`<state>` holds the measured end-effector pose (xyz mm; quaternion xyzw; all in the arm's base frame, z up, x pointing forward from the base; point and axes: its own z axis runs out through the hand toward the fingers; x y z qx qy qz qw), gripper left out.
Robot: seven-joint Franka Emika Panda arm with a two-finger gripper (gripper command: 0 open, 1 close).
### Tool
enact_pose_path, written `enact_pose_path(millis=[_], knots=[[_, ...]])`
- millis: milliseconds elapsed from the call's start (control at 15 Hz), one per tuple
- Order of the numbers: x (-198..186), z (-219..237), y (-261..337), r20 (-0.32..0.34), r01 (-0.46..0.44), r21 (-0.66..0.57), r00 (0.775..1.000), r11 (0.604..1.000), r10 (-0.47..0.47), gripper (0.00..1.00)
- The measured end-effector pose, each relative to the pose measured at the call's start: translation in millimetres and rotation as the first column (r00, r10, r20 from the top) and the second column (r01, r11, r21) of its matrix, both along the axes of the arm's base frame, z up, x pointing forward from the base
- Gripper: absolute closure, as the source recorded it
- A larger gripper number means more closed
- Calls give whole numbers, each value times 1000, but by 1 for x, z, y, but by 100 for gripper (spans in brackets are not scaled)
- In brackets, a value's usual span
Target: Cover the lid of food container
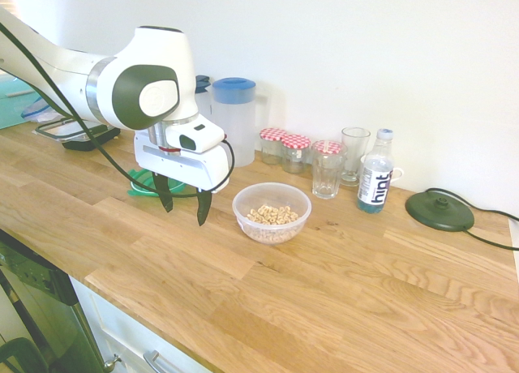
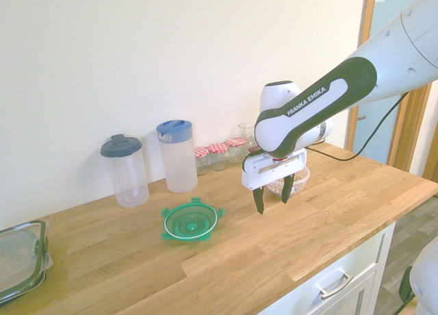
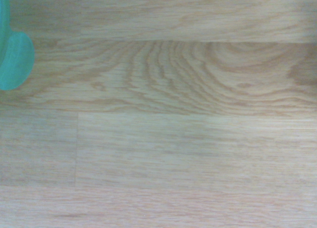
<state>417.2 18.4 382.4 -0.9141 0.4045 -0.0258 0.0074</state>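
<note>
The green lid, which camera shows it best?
The second exterior view: the lid lies whole and flat on the counter. The first exterior view hides most of it behind the claw; the wrist view catches one tab.

Home kitchen: wooden countertop (image 1: 324, 292) over drawers (image 2: 342, 281), jars (image 1: 285, 148), glasses (image 1: 328, 169).

Bright, washed-out daylight with soft shadows; the wrist view is slightly blurred.

White glossy arm (image 2: 383, 55), dark grey-green joint panels, "FRANKA EMIKA" in white along one panel, rounded white wrist joint (image 1: 154, 77), boxy white hand with a small red mark, two dark tapered fingers (image 1: 165, 193)
</note>
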Motion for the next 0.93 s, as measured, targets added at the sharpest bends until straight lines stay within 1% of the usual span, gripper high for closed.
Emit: enact_pose_path(millis=[133,267,400,533,667,800,933], knots=[[1,-3,1,-9,1,5,1000,1000,0,0],[8,10,10,2,-6,96,1000,995,6,0],[17,30,18,0,4,193,1000,981,-4,0],[23,35,19,-9,30,282,1000,959,-28,0],[33,29,18,-24,46,370,999,928,-39,0],[47,20,22,-36,55,428,998,902,-44,0],[61,10,28,-35,34,461,999,887,-20,0]])
